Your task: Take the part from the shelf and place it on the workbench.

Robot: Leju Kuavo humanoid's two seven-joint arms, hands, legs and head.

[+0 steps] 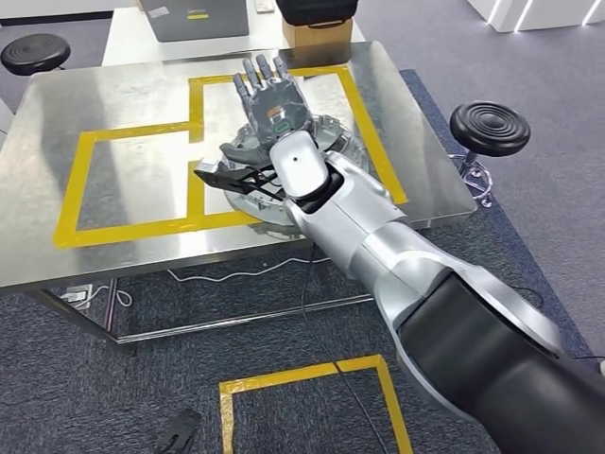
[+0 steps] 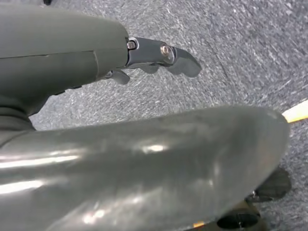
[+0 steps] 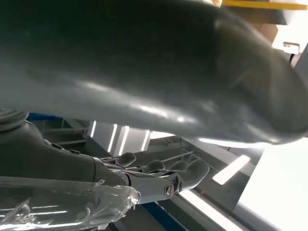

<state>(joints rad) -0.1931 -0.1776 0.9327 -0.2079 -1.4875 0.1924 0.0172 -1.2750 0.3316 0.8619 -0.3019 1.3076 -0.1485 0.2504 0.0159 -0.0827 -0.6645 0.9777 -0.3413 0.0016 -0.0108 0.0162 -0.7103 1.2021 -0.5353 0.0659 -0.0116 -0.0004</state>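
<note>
The part (image 1: 337, 144) is a round silver disc. It lies flat on the steel workbench (image 1: 107, 95), inside the yellow tape outline. My right hand (image 1: 269, 99) reaches over it palm down, fingers straight and spread across the top of the disc, gripping nothing. In the right wrist view the same straight fingers (image 3: 160, 175) show beside a shiny edge of the part (image 3: 65, 204). My left hand (image 2: 160, 55) hangs over the grey carpet, its fingers holding nothing.
Yellow tape rectangles (image 1: 85, 151) mark the bench top. A cardboard box (image 1: 318, 33) and a grey case (image 1: 193, 17) stand behind the bench. Black stools sit at right (image 1: 490, 128) and far left (image 1: 34, 52). A yellow tape square (image 1: 306, 374) marks the floor.
</note>
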